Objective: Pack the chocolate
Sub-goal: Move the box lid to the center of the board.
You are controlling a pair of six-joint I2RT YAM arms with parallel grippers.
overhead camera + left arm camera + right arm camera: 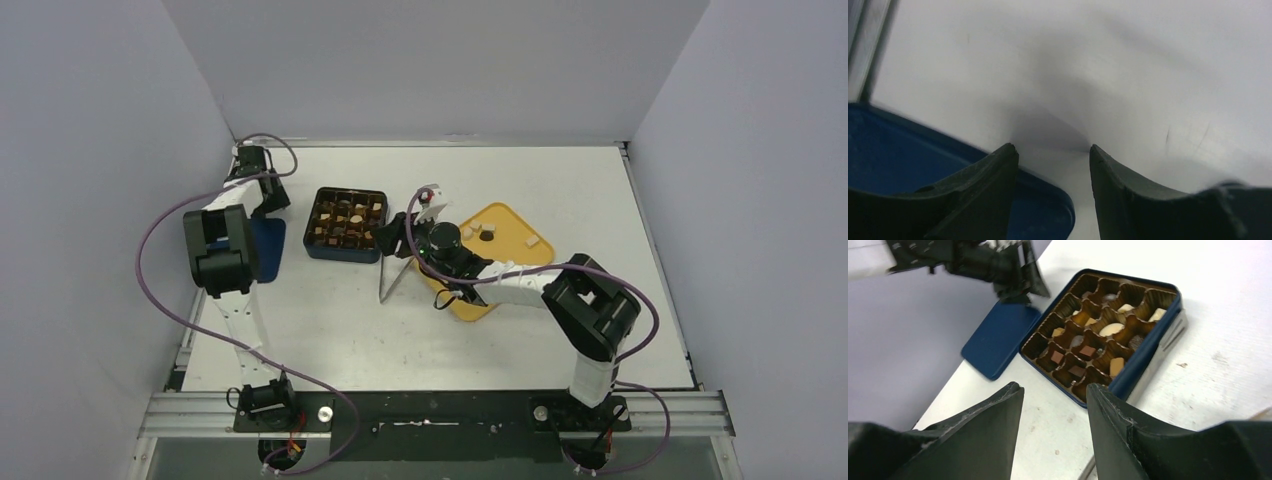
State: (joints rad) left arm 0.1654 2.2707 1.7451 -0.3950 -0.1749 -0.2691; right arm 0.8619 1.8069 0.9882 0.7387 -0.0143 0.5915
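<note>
A dark blue box (346, 225) with a brown compartment insert holds several chocolate pieces (344, 221), brown, dark and cream. In the right wrist view the box (1143, 357) shows ahead of the fingers, with the chocolate pieces (1111, 330) in its cups. A few more pieces (468, 231) lie on the yellow tray (515, 221). My right gripper (391, 236) is open and empty just right of the box; its jaws (1054, 387) stand apart over bare table. My left gripper (272, 196) is open and empty (1053, 150) above the blue lid's edge.
The blue lid (268, 245) lies flat left of the box, partly under my left arm; it also shows in the left wrist view (898, 150) and in the right wrist view (998, 337). Long metal tongs (394, 277) lie between box and tray. Grey walls enclose the table.
</note>
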